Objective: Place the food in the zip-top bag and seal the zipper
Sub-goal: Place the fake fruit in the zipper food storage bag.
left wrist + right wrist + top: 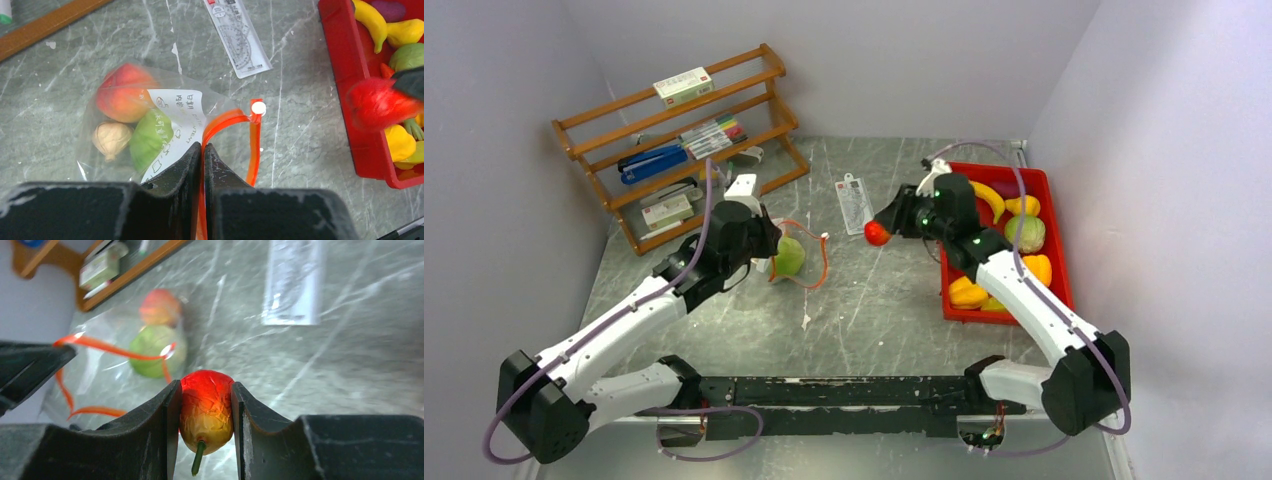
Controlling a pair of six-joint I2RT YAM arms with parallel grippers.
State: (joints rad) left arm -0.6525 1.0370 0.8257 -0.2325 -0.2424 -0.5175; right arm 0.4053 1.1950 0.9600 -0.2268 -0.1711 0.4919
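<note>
The zip-top bag (792, 255) (150, 125) lies left of centre, its mouth held open. It holds a peach ball (122, 97), a green ball (151, 137) and a small beige piece (111, 139). My left gripper (769, 258) (202, 146) is shut on the red-orange zipper (255, 145) (100, 345) at the bag's near rim. My right gripper (879, 232) (205, 385) is shut on a red-and-yellow toy fruit (206, 405) (375, 102) with a green stem. It holds the fruit above the table, right of the bag's mouth.
A red tray (974, 317) (340, 75) at the right holds a banana, yellow peppers, a green ball and other toys. A flat white printed packet (854, 205) (237, 37) lies at the back centre. A wooden rack (674, 140) with stationery stands at the back left.
</note>
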